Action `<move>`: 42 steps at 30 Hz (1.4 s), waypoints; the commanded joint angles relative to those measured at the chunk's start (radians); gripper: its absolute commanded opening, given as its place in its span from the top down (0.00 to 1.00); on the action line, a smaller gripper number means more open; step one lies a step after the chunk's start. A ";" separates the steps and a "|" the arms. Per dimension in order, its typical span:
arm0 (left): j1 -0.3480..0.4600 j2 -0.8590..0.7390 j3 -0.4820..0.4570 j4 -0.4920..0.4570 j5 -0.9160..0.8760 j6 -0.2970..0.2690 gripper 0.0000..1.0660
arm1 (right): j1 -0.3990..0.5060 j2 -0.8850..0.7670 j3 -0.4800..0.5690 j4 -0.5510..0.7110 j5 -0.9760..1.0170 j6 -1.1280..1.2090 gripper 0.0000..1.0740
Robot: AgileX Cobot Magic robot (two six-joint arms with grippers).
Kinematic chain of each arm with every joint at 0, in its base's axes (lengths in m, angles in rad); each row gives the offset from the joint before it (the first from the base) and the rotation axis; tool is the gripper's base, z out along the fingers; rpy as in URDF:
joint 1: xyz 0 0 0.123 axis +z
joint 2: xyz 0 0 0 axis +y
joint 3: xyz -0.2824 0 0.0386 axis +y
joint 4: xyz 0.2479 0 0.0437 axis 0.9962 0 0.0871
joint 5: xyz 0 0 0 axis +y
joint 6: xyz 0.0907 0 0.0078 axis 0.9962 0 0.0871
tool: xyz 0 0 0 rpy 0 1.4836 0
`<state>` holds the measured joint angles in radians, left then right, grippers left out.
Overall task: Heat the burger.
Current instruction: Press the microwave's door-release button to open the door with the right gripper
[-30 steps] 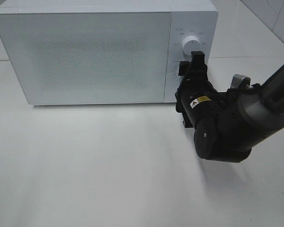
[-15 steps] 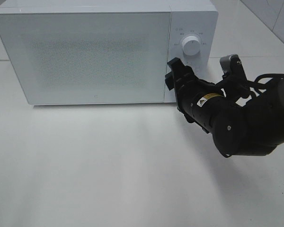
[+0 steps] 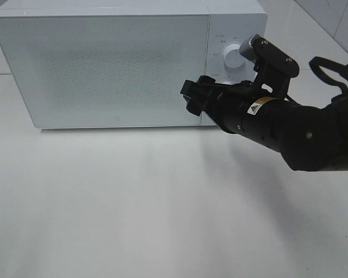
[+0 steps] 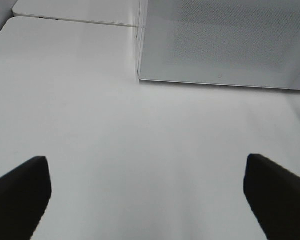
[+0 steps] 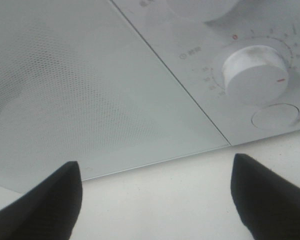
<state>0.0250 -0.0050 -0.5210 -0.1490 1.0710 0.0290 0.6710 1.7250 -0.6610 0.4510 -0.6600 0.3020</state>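
Observation:
The burger is out of view. The white microwave (image 3: 104,63) stands at the back of the table with its door shut. My right gripper (image 3: 191,97) hovers in front of the door's lower right corner, just left of the control panel, pointing left. In the right wrist view its fingers (image 5: 45,195) stand wide apart with nothing between them, and the door (image 5: 90,90), the lower knob (image 5: 252,70) and a round button (image 5: 275,116) lie ahead. My left gripper (image 4: 146,161) is open and empty over the bare table, facing the microwave (image 4: 220,45) from a distance.
The upper knob (image 3: 232,56) on the control panel shows just above my right arm. The white table (image 3: 133,197) stretches in front of the microwave. A tiled wall (image 3: 342,17) is at the back right.
My right gripper has swung left, from the knobs on the control panel to the door's lower right corner, and the arm has turned to lie sideways. The left gripper has not moved.

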 commanded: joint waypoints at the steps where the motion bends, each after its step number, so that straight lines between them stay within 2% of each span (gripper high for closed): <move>1: 0.004 -0.019 0.005 -0.003 0.000 -0.006 0.08 | -0.005 -0.059 -0.002 -0.045 0.064 -0.081 0.27; 7: 0.004 -0.019 0.005 -0.003 0.000 -0.006 0.08 | -0.005 -0.133 -0.002 -0.113 0.155 -0.119 0.34; 9: 0.004 -0.019 0.005 -0.003 0.000 -0.006 0.08 | -0.006 -0.183 -0.002 -0.209 0.225 -0.138 0.35; 11: 0.004 -0.019 0.005 -0.003 0.000 -0.006 0.08 | -0.011 -0.202 -0.002 -0.247 0.252 -0.139 0.35; 12: 0.004 -0.019 0.005 -0.003 0.000 -0.006 0.08 | -0.018 -0.233 -0.002 -0.328 0.318 -0.134 0.35; 13: 0.004 -0.019 0.005 -0.003 0.000 -0.006 0.08 | -0.018 -0.233 -0.002 -0.328 0.318 -0.134 0.35; 15: 0.004 -0.019 0.005 -0.003 0.000 -0.006 0.08 | -0.031 -0.287 -0.002 -0.421 0.439 -0.133 0.35; 16: 0.004 -0.019 0.005 -0.003 0.000 -0.006 0.08 | -0.031 -0.287 -0.002 -0.421 0.439 -0.133 0.35; 17: 0.004 -0.019 0.005 -0.003 0.000 -0.006 0.08 | -0.032 -0.320 -0.002 -0.464 0.542 -0.133 0.35; 19: 0.004 -0.019 0.005 -0.003 0.000 -0.006 0.08 | -0.040 -0.340 -0.002 -0.485 0.582 -0.133 0.35; 21: 0.004 -0.019 0.005 -0.003 0.000 -0.006 0.08 | -0.040 -0.396 -0.002 -0.529 0.723 -0.133 0.35; 22: 0.004 -0.019 0.005 -0.003 0.000 -0.006 0.08 | -0.040 -0.396 -0.002 -0.529 0.723 -0.133 0.35; 23: 0.004 -0.019 0.005 -0.003 0.000 -0.006 0.08 | -0.040 -0.433 -0.002 -0.553 0.813 -0.133 0.35; 24: 0.004 -0.019 0.005 -0.003 0.000 -0.006 0.08 | -0.040 -0.433 -0.002 -0.553 0.813 -0.133 0.35; 28: 0.004 -0.019 0.005 -0.003 0.000 -0.006 0.08 | -0.040 -0.496 -0.002 -0.554 1.018 -0.133 0.35; 30: 0.004 -0.019 0.005 -0.003 0.000 -0.006 0.08 | -0.040 -0.505 -0.002 -0.554 1.047 -0.133 0.35; 32: 0.004 -0.019 0.005 -0.003 0.000 -0.006 0.08 | -0.040 -0.543 -0.002 -0.564 1.176 -0.133 0.35; 38: 0.004 -0.019 0.005 -0.003 0.000 -0.006 0.08 | -0.040 -0.562 -0.002 -0.571 1.286 -0.133 0.35; 42: 0.004 -0.019 0.005 -0.003 0.000 -0.006 0.08 | -0.041 -0.631 0.010 -0.580 1.376 -0.133 0.35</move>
<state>0.0250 -0.0050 -0.5210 -0.1490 1.0710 0.0290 0.6360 1.1030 -0.6530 -0.1180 0.6940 0.1820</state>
